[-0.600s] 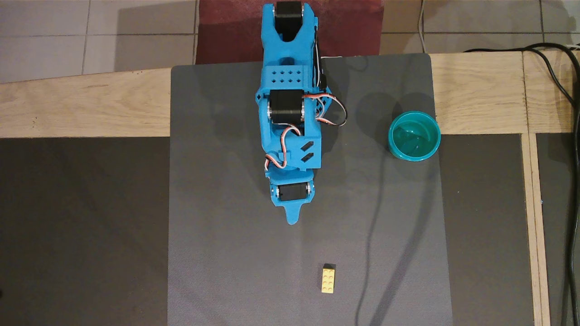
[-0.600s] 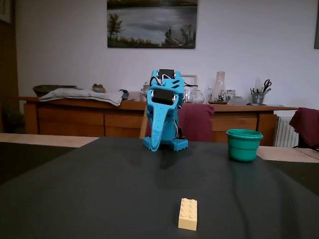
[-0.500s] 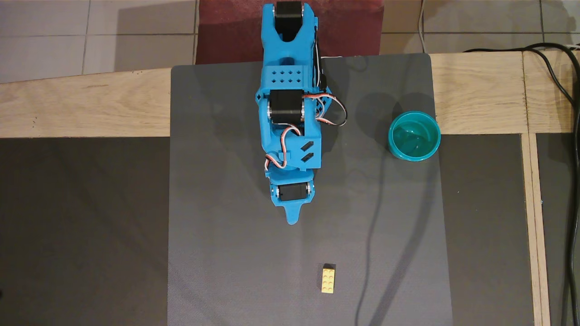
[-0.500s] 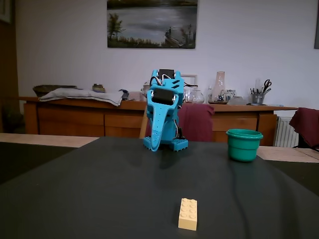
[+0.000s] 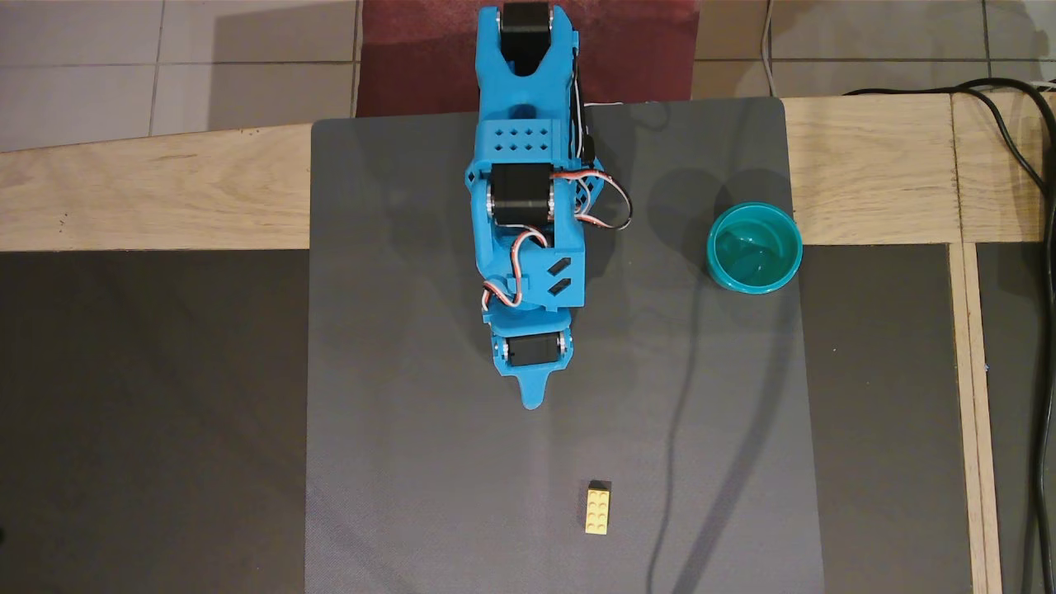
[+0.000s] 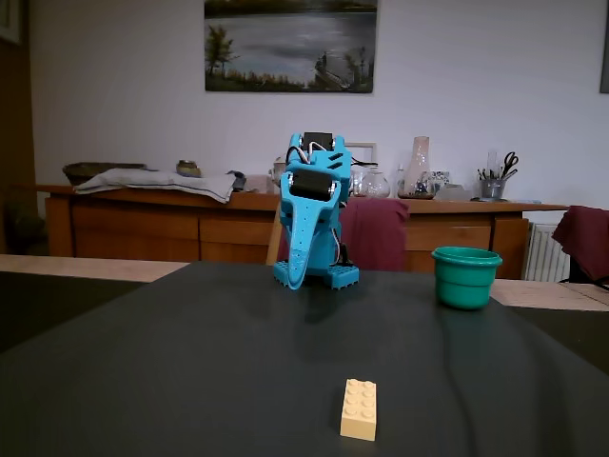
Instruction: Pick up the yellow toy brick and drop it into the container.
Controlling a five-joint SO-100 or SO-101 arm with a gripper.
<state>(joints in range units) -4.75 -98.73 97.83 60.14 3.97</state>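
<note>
No readable writing or brand mark shows on any object in either view.

The bright blue 3D-printed robot arm (image 5: 528,206) is folded in on itself above the far middle of the dark grey rectangular mat (image 5: 396,412). Its black servo blocks and red-and-white wires face up in the overhead view. In the fixed view the arm stands as a compact upright stack with the gripper (image 6: 297,278) pointing down to the mat close to the base. In the overhead view the gripper (image 5: 532,402) shows as a single blue tip aimed toward the mat's near edge. Its fingers appear pressed together with no gap and nothing between them.

The small rectangular yellow plastic toy brick with round studs (image 5: 598,510) lies flat on the mat by its near edge, well apart from the gripper, with a dark shadow at its end toward the arm. The round teal-green plastic cup (image 5: 754,247) stands upright at the mat's right edge in the overhead view, partly over the light wooden table top (image 5: 148,198), and looks empty.
</note>
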